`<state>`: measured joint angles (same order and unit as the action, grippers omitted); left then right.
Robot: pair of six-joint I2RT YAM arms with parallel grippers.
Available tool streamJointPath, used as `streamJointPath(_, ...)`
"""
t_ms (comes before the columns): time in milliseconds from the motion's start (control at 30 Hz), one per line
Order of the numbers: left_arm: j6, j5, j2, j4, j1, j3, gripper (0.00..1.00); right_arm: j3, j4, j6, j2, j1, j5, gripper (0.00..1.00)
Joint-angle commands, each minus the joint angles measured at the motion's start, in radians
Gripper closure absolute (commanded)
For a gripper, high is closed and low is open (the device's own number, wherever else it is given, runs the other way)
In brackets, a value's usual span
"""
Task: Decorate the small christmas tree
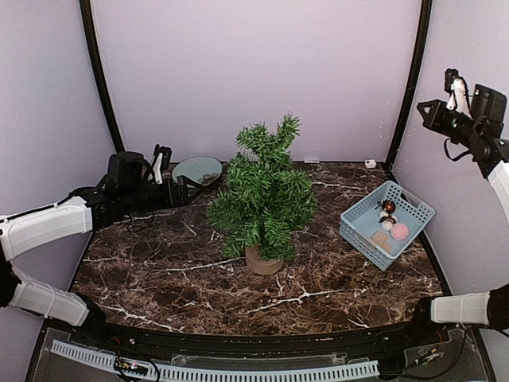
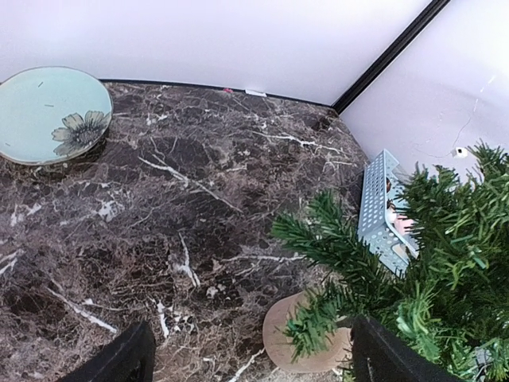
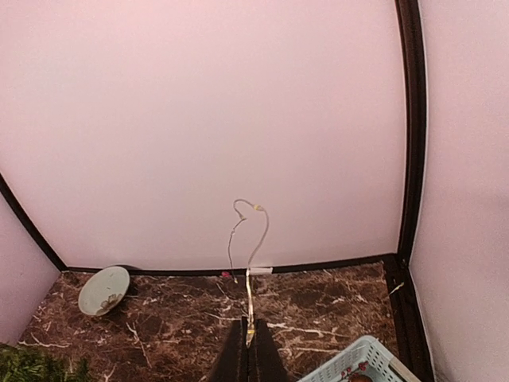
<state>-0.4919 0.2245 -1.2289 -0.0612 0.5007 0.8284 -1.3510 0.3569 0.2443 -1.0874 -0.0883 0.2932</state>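
Note:
The small christmas tree (image 1: 262,191) stands mid-table on its tan stump base (image 1: 262,260); no ornament shows on it. In the left wrist view its branches (image 2: 429,263) and its base (image 2: 298,342) fill the lower right. My left gripper (image 1: 189,191) hovers left of the tree, open and empty, its fingers (image 2: 119,362) wide apart. My right gripper (image 1: 423,107) is raised high at the right, above the basket. It is shut on a thin pale looped string (image 3: 250,239) that sticks out past its fingertips (image 3: 238,358).
A blue plastic basket (image 1: 413,208) at the right holds a brown ball (image 1: 388,207), a pink ball (image 1: 399,231) and other small ornaments. A pale green flowered plate (image 1: 197,169) lies at the back left, just beyond the left gripper. Purple walls enclose the dark marble table (image 1: 159,270).

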Motion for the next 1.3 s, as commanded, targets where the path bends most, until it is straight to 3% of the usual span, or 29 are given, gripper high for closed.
streamJointPath(0, 0.045, -0.021, 0.059, 0.022, -0.004, 0.054, 0.12, -0.106, 0.006, -0.005, 0.002, 0.018, 0.118, 1.00)
streamJointPath(367, 0.108, 0.022, 0.121, -0.008, -0.002, 0.106, 0.12, -0.259, -0.018, 0.047, -0.032, 0.048, 0.325, 1.00)
streamJointPath(900, 0.255, 0.184, 0.210, -0.121, 0.001, 0.137, 0.17, -0.236, -0.190, 0.161, 0.015, 0.061, 0.724, 1.00)
streamJointPath(1100, 0.333, 0.238, 0.200, -0.126, 0.055, 0.163, 0.20, -0.186, -0.317, 0.253, 0.053, 0.066, 0.853, 1.00)
streamJointPath(1267, 0.448, 0.232, 0.167, -0.093, 0.170, 0.204, 0.21, -0.149, -0.365, 0.299, 0.065, 0.079, 0.916, 1.00)
